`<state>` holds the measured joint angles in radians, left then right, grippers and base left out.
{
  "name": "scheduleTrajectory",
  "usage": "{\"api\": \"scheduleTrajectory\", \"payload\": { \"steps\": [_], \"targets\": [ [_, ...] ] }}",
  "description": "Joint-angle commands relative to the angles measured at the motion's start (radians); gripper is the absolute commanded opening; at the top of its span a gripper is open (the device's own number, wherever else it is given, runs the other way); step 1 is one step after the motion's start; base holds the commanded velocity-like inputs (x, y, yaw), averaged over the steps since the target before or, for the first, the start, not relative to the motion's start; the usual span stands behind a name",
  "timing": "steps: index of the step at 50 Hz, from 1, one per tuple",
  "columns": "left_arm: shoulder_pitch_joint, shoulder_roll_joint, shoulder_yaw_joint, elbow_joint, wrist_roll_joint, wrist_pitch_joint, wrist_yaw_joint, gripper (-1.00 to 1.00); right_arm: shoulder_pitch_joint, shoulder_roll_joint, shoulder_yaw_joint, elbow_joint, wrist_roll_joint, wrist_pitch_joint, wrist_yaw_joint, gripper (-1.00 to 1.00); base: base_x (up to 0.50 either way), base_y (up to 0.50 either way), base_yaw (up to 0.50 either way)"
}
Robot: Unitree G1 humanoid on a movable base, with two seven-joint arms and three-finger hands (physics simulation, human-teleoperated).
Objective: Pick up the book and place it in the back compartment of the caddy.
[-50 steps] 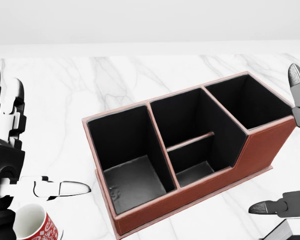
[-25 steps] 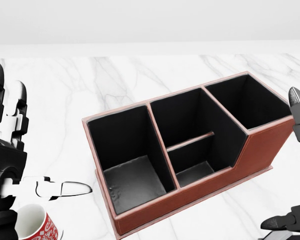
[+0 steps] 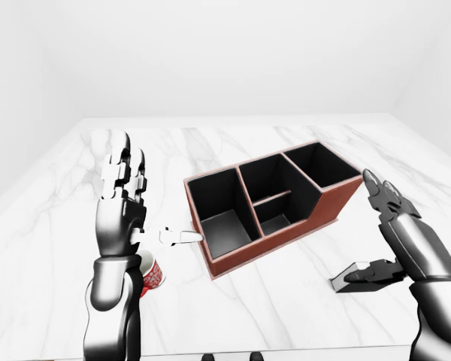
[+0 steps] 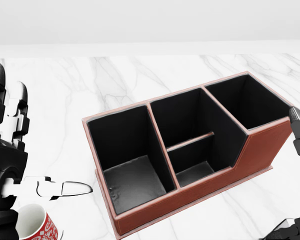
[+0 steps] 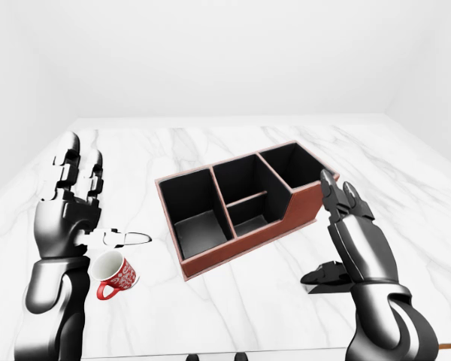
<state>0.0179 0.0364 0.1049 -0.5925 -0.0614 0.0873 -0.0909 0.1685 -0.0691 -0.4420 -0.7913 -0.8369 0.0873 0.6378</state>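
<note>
White marble table (image 3: 286, 308), brown caddy (image 4: 190, 150), both robot hands spread wide, book (image 3: 344, 285) fully visible only in eye views

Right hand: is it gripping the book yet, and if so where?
Nothing is held. The right hand hangs open above the book, its thumb just over the cover, fingers not closed. The left hand is open and empty too.

Caddy (image 4: 262, 147) matt brown leather look; table (image 3: 248, 316) glossy white marble.
</note>
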Motion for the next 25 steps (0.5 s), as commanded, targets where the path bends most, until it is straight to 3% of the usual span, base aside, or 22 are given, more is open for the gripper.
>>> {"api": "scheduleTrajectory", "payload": {
  "steps": [1,25],
  "targets": [
    [-0.001,0.0,0.0,0.006,0.001,0.0,0.0,1.0,0.014,0.008,-0.008,0.018,-0.019,0.0,0.004,1.0,0.0,0.0,0.0],
    [0.001,0.0,-0.002,0.013,0.004,0.0,-0.001,1.0,0.043,0.017,-0.034,0.077,-0.063,0.0,-0.004,1.0,0.0,0.0,0.0]
  ]
}}
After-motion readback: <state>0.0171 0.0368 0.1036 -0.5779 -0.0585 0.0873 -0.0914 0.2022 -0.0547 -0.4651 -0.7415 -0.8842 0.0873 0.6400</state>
